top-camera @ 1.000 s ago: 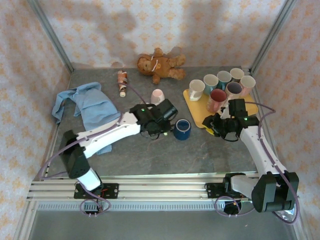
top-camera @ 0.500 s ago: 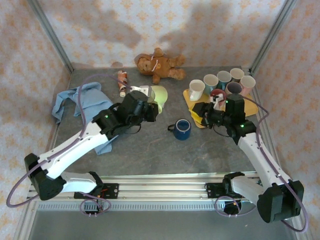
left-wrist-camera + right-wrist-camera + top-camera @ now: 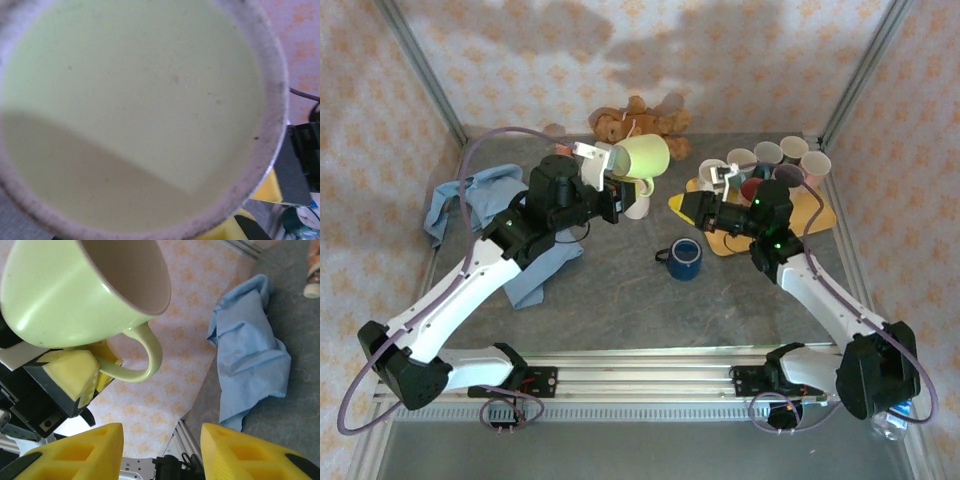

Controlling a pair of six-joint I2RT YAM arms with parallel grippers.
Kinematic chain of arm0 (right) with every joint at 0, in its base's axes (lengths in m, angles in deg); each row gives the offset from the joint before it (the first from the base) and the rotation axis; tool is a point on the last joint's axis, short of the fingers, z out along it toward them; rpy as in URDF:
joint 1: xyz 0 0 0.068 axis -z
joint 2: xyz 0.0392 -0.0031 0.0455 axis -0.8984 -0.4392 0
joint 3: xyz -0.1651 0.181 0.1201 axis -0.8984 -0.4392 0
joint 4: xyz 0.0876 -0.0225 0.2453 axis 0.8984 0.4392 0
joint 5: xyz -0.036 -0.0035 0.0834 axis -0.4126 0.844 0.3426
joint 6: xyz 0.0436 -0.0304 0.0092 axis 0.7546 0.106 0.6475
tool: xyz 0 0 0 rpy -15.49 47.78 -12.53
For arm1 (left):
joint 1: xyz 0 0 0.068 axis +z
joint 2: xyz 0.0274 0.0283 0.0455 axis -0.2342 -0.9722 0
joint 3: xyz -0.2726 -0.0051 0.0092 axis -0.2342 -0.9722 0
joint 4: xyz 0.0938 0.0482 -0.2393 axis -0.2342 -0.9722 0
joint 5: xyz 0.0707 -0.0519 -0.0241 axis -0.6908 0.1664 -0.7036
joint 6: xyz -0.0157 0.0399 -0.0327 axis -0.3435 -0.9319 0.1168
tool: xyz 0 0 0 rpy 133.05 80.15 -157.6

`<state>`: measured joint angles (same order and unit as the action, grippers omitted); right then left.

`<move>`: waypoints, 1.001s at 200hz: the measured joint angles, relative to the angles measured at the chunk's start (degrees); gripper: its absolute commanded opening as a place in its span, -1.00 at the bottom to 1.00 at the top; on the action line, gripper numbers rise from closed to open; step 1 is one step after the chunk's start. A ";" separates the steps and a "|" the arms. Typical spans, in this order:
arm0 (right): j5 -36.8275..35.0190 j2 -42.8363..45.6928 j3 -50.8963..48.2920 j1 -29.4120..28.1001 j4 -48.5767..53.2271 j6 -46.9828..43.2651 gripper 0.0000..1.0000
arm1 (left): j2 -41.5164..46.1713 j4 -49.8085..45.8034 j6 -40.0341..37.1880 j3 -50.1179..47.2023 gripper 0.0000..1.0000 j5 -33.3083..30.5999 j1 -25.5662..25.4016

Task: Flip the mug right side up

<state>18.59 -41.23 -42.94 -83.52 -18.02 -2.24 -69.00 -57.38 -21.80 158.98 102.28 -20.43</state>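
Top external view: the green mug (image 3: 642, 157) is held in the air above the far middle of the worktop (image 3: 620, 300), tipped on its side, with its mouth turned toward the right arm. The left gripper (image 3: 623, 185) is seen just below it, at the handle. The right gripper (image 3: 688, 205) is stretched toward the mug from the right and is near it but apart from it. A blue mug (image 3: 684, 258) stands upright on the worktop below and between the two grippers. A blue cloth (image 3: 485, 205) lies to the left, a teddy bear (image 3: 630, 122) at the far edge, and a yellow tray (image 3: 820, 215) with a cluster of mugs (image 3: 790, 150) to the right.

In the right wrist view the green mug (image 3: 75, 290) is seen tilted, with its mouth facing up and to the right. Its handle (image 3: 145, 357) hangs below, and the handle's lower end is clamped between the yellow fingers (image 3: 72, 370) of the left gripper. The right fingers (image 3: 75, 452) are spread apart at the bottom edge with nothing between them. The blue cloth (image 3: 250, 350) is seen beyond.

In the left wrist view a pale green round face of the mug (image 3: 135, 100), ringed in grey, is pressed close to the lens.
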 measured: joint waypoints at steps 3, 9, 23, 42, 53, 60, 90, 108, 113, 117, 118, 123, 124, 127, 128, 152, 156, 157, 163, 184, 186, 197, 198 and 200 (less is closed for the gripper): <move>0.44 -0.48 0.42 0.00 -0.46 -0.26 -0.11 | -0.13 0.00 -0.24 0.28 -1.00 0.48 0.17; 1.31 -1.70 1.40 0.00 -1.29 -1.03 -0.11 | -0.37 0.09 -0.63 0.72 -1.00 1.55 0.52; 2.89 -3.98 3.02 0.00 -3.17 -2.32 -0.11 | -0.74 0.09 -1.05 1.60 -1.00 3.58 1.51; 4.85 -6.16 4.28 -0.07 -5.99 -2.78 -0.12 | -1.22 0.09 -1.40 2.67 -1.00 5.60 2.56; 5.77 -7.34 4.92 -0.28 -7.89 -2.69 -0.13 | -1.60 0.11 -1.44 3.28 -1.00 6.54 2.97; 6.19 -7.93 5.33 -0.42 -8.72 -2.64 -0.13 | -1.81 0.13 -1.44 3.48 -1.00 6.91 3.02; 7.06 -10.88 7.58 -1.46 -13.84 -0.52 -0.13 | -2.84 0.11 -1.44 4.22 -1.00 8.81 3.02; 6.95 -12.81 7.96 -2.47 -19.45 3.34 -0.12 | -3.69 0.11 -1.42 5.11 -1.00 9.46 3.02; 6.73 -13.38 7.96 -2.73 -21.20 4.50 -0.12 | -3.91 0.13 -1.40 5.38 -1.00 9.57 3.02; 6.69 -13.86 7.96 -2.91 -22.53 5.31 -0.12 | -3.98 0.13 -1.40 5.57 -1.00 9.62 3.02; 6.64 -14.01 7.96 -2.93 -23.02 5.60 -0.12 | -4.00 0.13 -1.40 5.62 -1.00 9.62 3.02; 6.36 -14.80 7.96 -3.08 -25.05 7.13 -0.12 | -4.09 0.13 -1.38 5.81 -1.00 9.73 3.02; 6.32 -14.88 7.96 -3.13 -25.31 7.23 -0.12 | -4.11 0.13 -1.36 5.84 -1.00 9.75 3.02; 6.10 -15.45 7.96 -3.26 -26.84 8.55 -0.12 | -4.17 0.15 -1.36 5.95 -1.00 9.81 3.02; 6.03 -15.58 7.96 -3.28 -27.15 8.83 -0.12 | -4.17 0.15 -1.33 5.95 -1.00 9.84 3.02; 4.68 -18.73 7.96 -3.54 -36.63 15.50 -0.12 | -4.17 0.66 -0.87 5.99 -1.00 9.84 3.28; 4.35 -19.19 7.96 -3.54 -38.03 16.63 -0.13 | -4.17 0.70 -0.76 5.99 -1.00 9.84 3.30; 4.26 -19.26 7.96 -3.54 -38.27 16.72 -0.13 | -4.17 0.72 -0.76 5.99 -1.00 9.84 3.30; 3.69 -19.69 7.96 -3.54 -39.71 17.92 -0.13 | -4.17 0.87 -0.74 5.99 -1.00 9.88 3.34; 2.05 -20.13 7.96 -3.52 -43.28 20.59 -0.17 | -4.17 1.25 -0.68 5.99 -1.00 10.38 3.34; 1.97 -20.13 7.96 -3.52 -43.52 20.87 -0.18 | -4.17 1.33 -0.59 5.99 -1.00 10.47 3.34; 1.36 -20.17 7.96 -3.52 -44.54 21.68 -0.23 | -4.17 1.99 -0.31 5.99 -1.00 10.71 3.34; 1.25 -20.17 7.96 -3.52 -44.68 21.86 -0.23 | -4.17 2.03 -0.31 5.99 -1.00 10.73 3.34; 1.16 -20.17 7.96 -3.52 -44.76 21.90 -0.24 | -4.17 2.16 -0.28 5.99 -1.00 10.82 3.34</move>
<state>19.74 -61.40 -34.98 -87.04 -62.78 19.66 -73.18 -55.22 -22.09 164.97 113.10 -17.09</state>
